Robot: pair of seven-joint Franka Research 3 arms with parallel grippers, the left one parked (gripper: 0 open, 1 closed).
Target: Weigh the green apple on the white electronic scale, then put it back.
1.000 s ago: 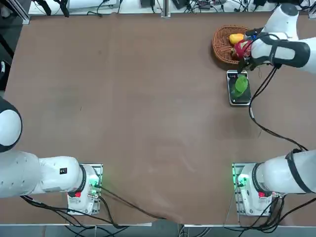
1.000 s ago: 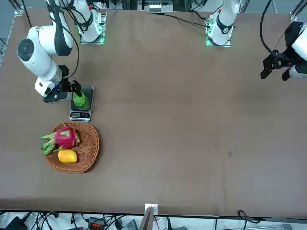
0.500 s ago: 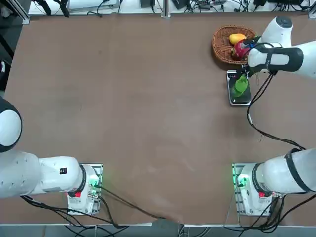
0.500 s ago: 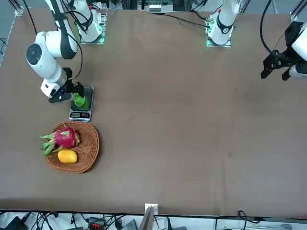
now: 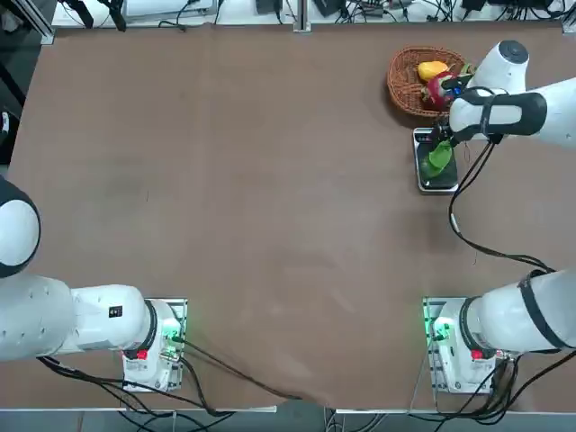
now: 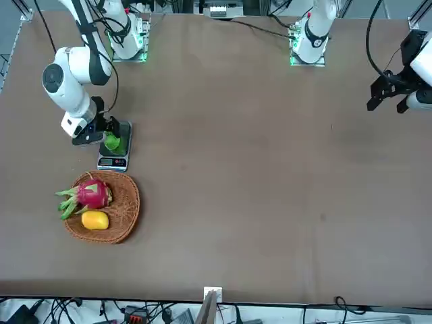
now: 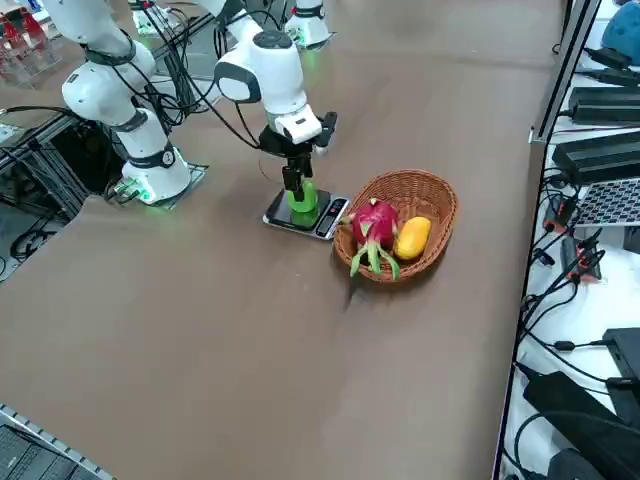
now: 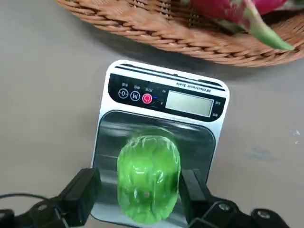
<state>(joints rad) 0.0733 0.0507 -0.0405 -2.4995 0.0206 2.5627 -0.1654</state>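
Observation:
The green apple [image 8: 148, 178] sits on the dark plate of the white electronic scale [image 8: 190, 102], whose display end faces the basket. My right gripper [image 8: 138, 183] is open and low over the scale, one finger on each side of the apple, with a small gap on one side. From overhead the apple [image 5: 439, 157] shows just below the hand, on the scale [image 5: 423, 138]. The front view gives the gripper [image 6: 108, 131], the apple [image 6: 112, 141] and the scale [image 6: 113, 162]. From the right side, the gripper [image 7: 297, 185] stands upright over the apple [image 7: 303, 198] and the scale [image 7: 325, 218].
A wicker basket [image 5: 400, 85] stands right behind the scale with a pink dragon fruit [image 5: 438, 88] and a yellow-orange fruit [image 5: 430, 68] in it. The basket's rim [image 8: 142, 23] lies close to the scale's display end. Cables trail from the arm across the table.
The right hand has come down over the scale around the apple. The apple has stayed on the scale.

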